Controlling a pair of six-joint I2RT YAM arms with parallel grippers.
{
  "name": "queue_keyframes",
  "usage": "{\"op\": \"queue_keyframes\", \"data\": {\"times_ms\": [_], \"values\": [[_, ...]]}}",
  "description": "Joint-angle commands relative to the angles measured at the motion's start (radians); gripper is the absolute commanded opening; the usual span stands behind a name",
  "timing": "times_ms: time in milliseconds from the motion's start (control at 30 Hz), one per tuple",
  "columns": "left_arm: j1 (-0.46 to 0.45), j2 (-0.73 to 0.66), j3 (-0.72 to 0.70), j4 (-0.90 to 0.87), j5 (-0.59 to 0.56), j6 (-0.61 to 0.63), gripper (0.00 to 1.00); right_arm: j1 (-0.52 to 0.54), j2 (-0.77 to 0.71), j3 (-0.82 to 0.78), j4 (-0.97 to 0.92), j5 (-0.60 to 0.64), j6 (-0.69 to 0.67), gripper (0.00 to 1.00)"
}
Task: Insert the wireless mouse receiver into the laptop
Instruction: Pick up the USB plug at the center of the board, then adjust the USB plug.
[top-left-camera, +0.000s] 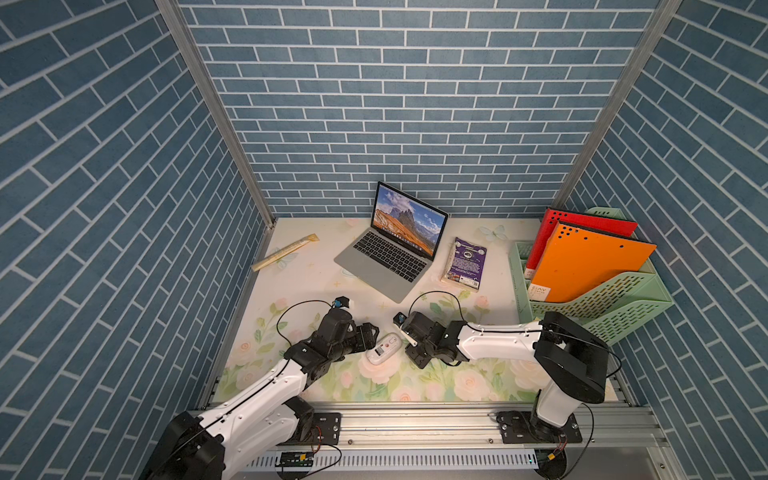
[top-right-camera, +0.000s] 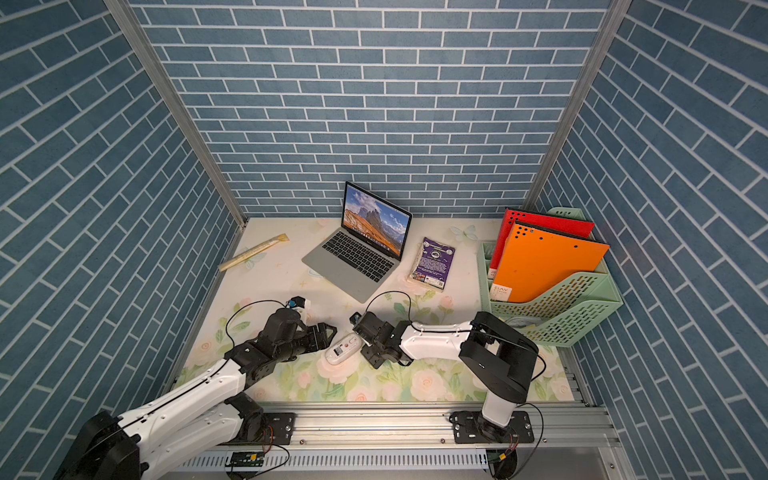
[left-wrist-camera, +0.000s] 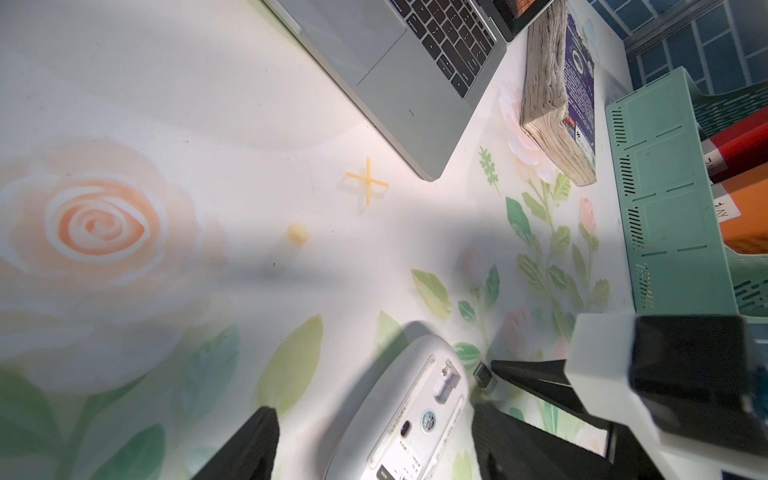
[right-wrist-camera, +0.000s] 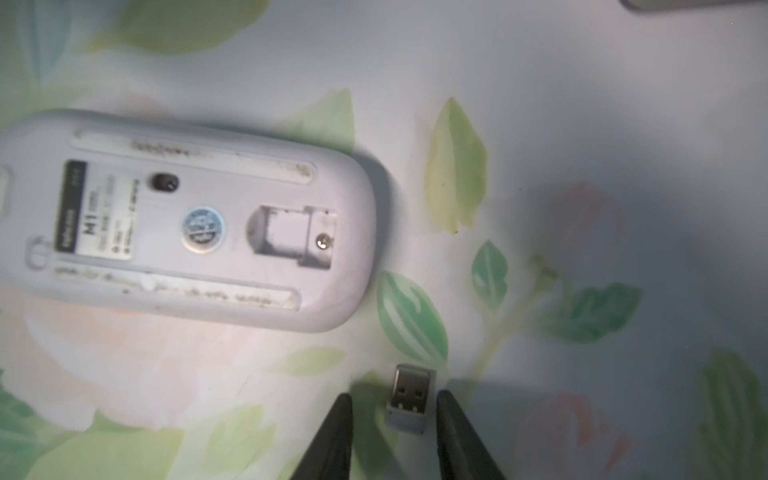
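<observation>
The wireless mouse (top-left-camera: 383, 348) (top-right-camera: 343, 348) lies upside down near the table's front, white underside up, its receiver slot (right-wrist-camera: 291, 237) empty. My left gripper (top-left-camera: 372, 338) (left-wrist-camera: 374, 411) is open, one finger on each side of the mouse's end, with gaps. The small metal receiver (right-wrist-camera: 409, 395) (left-wrist-camera: 484, 376) lies flat on the mat just past the mouse. My right gripper (top-left-camera: 411, 347) (right-wrist-camera: 394, 395) is open around the receiver, one finger close beside it and the other apart. The open laptop (top-left-camera: 390, 253) (top-right-camera: 353, 257) stands farther back.
A purple book (top-left-camera: 465, 259) lies right of the laptop. A green file holder (top-left-camera: 594, 299) with red and orange folders fills the right side. A long wrapped stick (top-left-camera: 284, 251) lies at the back left. Blue brick walls enclose three sides.
</observation>
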Motion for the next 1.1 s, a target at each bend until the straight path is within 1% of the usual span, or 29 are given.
{"op": "queue_keyframes", "data": {"times_ms": [0,67,133,167,200,300,367,500,567,633,700,800,900,967,1067], "values": [[0.004,-0.006,-0.012,0.000,0.009,0.005,0.79,0.003,0.037,-0.006,-0.057,0.055,0.054,0.29],[0.004,-0.007,-0.007,0.004,0.025,0.004,0.78,0.005,0.029,-0.013,-0.070,0.069,0.066,0.25],[0.005,-0.005,0.000,0.018,0.057,0.005,0.76,0.003,0.021,-0.019,-0.076,0.079,0.077,0.16],[0.005,-0.004,0.006,0.029,0.080,0.005,0.76,0.003,0.017,-0.022,-0.077,0.077,0.079,0.13],[0.004,0.000,0.009,0.043,0.106,0.005,0.75,0.003,0.010,-0.027,-0.071,0.071,0.079,0.12],[0.005,0.034,0.017,0.115,0.232,0.001,0.72,-0.006,-0.024,-0.052,-0.029,0.043,0.065,0.12],[0.004,0.074,0.027,0.167,0.327,-0.018,0.71,-0.016,-0.074,-0.080,0.043,0.013,0.039,0.12],[0.003,0.168,0.055,0.269,0.511,-0.059,0.65,-0.027,-0.243,-0.175,0.218,-0.102,-0.076,0.13],[0.002,0.205,0.068,0.308,0.579,-0.070,0.63,-0.028,-0.310,-0.218,0.278,-0.152,-0.130,0.13],[0.000,0.244,0.080,0.349,0.649,-0.082,0.63,-0.028,-0.372,-0.255,0.324,-0.167,-0.165,0.13],[-0.001,0.273,0.085,0.380,0.704,-0.101,0.63,-0.028,-0.426,-0.285,0.365,-0.210,-0.191,0.12],[-0.004,0.293,0.084,0.410,0.749,-0.120,0.59,-0.028,-0.479,-0.305,0.376,-0.217,-0.211,0.12],[-0.004,0.291,0.078,0.420,0.776,-0.126,0.55,-0.030,-0.492,-0.303,0.367,-0.214,-0.216,0.12],[-0.004,0.288,0.071,0.416,0.783,-0.129,0.52,-0.029,-0.497,-0.305,0.371,-0.212,-0.215,0.12],[-0.006,0.284,0.059,0.429,0.784,-0.141,0.46,-0.029,-0.502,-0.306,0.381,-0.215,-0.214,0.12]]}}
